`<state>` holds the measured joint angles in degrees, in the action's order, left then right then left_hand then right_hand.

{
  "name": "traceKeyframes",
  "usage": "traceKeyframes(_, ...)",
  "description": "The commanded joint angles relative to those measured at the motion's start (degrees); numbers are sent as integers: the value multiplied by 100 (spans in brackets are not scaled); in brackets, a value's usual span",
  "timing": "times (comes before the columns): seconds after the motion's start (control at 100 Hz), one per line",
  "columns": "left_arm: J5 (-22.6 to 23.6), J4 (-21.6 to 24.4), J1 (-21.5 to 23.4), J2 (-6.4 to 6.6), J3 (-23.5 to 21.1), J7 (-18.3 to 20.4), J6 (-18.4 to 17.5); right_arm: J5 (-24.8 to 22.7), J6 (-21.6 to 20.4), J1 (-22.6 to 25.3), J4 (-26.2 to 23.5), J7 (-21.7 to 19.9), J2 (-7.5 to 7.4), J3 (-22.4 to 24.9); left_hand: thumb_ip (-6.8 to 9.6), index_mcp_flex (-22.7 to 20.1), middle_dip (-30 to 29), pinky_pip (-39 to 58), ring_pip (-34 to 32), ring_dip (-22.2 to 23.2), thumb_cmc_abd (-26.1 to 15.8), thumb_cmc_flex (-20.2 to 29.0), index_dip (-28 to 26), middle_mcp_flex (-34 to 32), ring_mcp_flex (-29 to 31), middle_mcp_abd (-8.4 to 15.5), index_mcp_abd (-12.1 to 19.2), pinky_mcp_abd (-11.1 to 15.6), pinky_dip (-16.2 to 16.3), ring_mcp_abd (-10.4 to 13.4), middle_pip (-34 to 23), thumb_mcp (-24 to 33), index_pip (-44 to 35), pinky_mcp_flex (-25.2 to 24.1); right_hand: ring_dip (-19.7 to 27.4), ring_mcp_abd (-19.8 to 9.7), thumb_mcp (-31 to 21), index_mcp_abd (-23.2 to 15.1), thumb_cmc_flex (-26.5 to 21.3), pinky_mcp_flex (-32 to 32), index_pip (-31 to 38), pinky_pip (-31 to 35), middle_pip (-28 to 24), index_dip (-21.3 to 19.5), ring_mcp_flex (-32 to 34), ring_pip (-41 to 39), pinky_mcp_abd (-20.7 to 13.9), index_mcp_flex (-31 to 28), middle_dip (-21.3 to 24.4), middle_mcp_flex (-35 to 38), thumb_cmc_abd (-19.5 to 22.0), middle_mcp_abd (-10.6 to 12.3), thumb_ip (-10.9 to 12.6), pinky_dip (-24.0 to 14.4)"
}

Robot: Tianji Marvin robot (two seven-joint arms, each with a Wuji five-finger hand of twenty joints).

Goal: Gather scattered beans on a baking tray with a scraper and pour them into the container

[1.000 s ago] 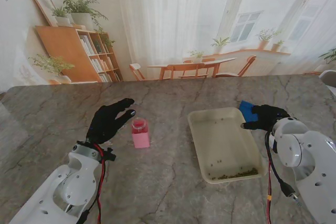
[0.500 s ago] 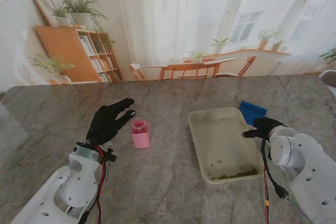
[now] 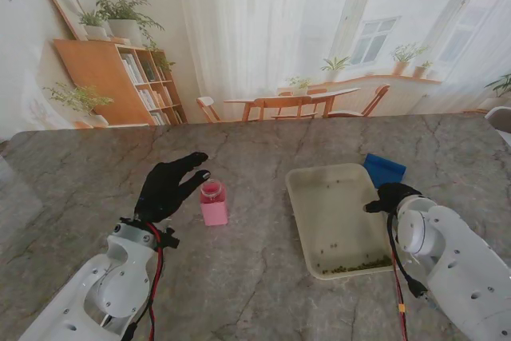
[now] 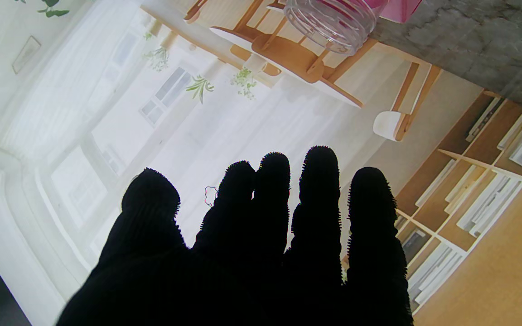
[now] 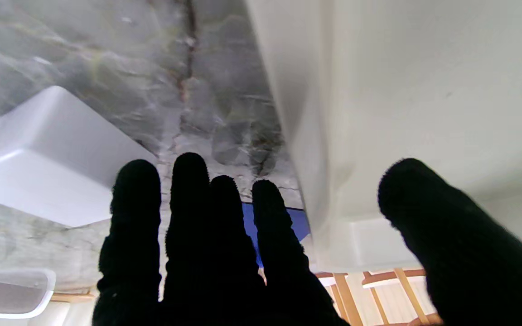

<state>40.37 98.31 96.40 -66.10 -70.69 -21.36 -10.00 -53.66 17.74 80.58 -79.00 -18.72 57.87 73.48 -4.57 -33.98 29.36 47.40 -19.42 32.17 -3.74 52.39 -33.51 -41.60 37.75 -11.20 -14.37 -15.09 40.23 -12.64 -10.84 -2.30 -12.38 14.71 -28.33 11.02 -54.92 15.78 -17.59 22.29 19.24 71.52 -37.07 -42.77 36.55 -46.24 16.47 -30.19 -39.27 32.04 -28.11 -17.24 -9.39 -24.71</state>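
Note:
A cream baking tray [image 3: 307, 197] lies right of centre, with a row of beans [image 3: 355, 265] along its near edge and a few scattered farther up. The blue scraper [image 3: 384, 170] lies flat on the table off the tray's far right corner. My right hand [image 3: 389, 197] is open at the tray's right rim [image 5: 315, 158], thumb over the tray, fingers [image 5: 188, 213] outside it, with the scraper [image 5: 298, 224] just beyond the fingertips. The pink container [image 3: 213, 202] stands upright, its mouth [image 4: 333, 20] open. Just left of it, my left hand [image 3: 166, 185] is open, its fingers [image 4: 261, 217] straight and holding nothing.
The table [image 3: 255, 277] is grey marble. A white box-like object [image 5: 52, 154] rests on it to the right of my right hand, and a white shape [image 3: 501, 117] shows at the far right edge.
My right hand has drawn back toward me from over the blue scraper, which stays on the table, and now sits at the tray's right rim. The left hand has barely moved.

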Motion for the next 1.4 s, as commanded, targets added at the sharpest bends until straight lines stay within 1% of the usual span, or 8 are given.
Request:
traceKeyframes(0.0,1,7,22,-10,27,18,17,25,-3,-46,50,-97,71,-74,207,-59,-39,-46,-2,20,-210,139,61,10,-2,96,-22,-128,198,9,54,-32,43,-57,-109,-71,-239,-34,-87,111,238,225,-327,-261,78,-224,140,-141,-173,64,-206,-15,183,-71)
traceKeyframes(0.2,4,27,48,-11,6,11,32,78,111,-230,238,4,84,-365,206,-68,-39,-54,-3,21,-202,144,60,8,4,89,-22,-136,196,10,55,-33,39,-61,-132,-169,-652,-279,-503,270,1367,353,-1053,-734,228,-626,168,-175,-428,183,-578,140,160,-96)
traceKeyframes(0.31,6,49,72,-12,-15,9,51,91,288,-381,398,-51,73,-580,206,-66,-39,-51,-6,22,-201,139,60,4,8,95,-13,-128,198,2,54,-35,39,-53,-172,-254,-928,-613,-872,462,3110,449,-1388,-912,396,-815,156,25,-457,310,-817,267,123,-106)
traceKeyframes(0.4,7,65,90,-11,-33,12,63,150,421,-499,557,-25,77,-744,207,-69,-39,-50,-9,24,-205,139,60,4,12,87,-19,-135,199,6,54,-32,39,-52,-174,-284,-857,-1074,-1406,606,5268,515,-1578,-122,522,-882,174,408,-412,416,-1179,339,-730,-95)
traceKeyframes(0.51,5,79,104,-9,-49,24,78,317,597,-627,752,128,107,-922,206,-69,-38,-50,-10,24,-204,138,60,-3,15,92,-16,-131,200,13,51,-33,39,-51,-133,-311,-840,-1490,-1825,784,6866,572,-1764,-284,672,-842,199,171,-369,564,-1288,474,-798,-84)
traceKeyframes(0.74,5,93,121,-4,-68,54,89,1044,1251,-715,921,812,310,-995,207,-68,-38,-48,-11,26,-209,139,61,-3,17,94,-9,-138,202,10,52,-33,40,-50,203,-371,-1436,-2634,-2120,1347,6775,435,-2059,-1096,1227,-325,263,-969,-376,1035,-1602,760,-425,192)
traceKeyframes(1.03,3,114,147,-1,-83,75,117,2304,2116,-547,571,1851,742,-447,206,-75,-38,-31,-6,24,-206,139,62,-2,22,101,-11,-203,211,20,54,-33,39,-41,1172,924,-2575,-2825,-2632,1952,6857,-328,206,-2888,1535,1684,874,-1610,1157,1667,-1773,121,732,1411)
traceKeyframes(1.39,22,160,210,-8,-121,22,161,4505,2952,-623,597,3716,1743,492,206,-79,-37,21,-16,32,-216,139,62,-1,32,100,-1,-297,228,18,52,-35,38,-13,1274,1220,-3493,-2092,-3655,2692,7275,-162,208,-3736,1933,1719,1276,-2080,1394,2082,-2518,-158,657,2744)
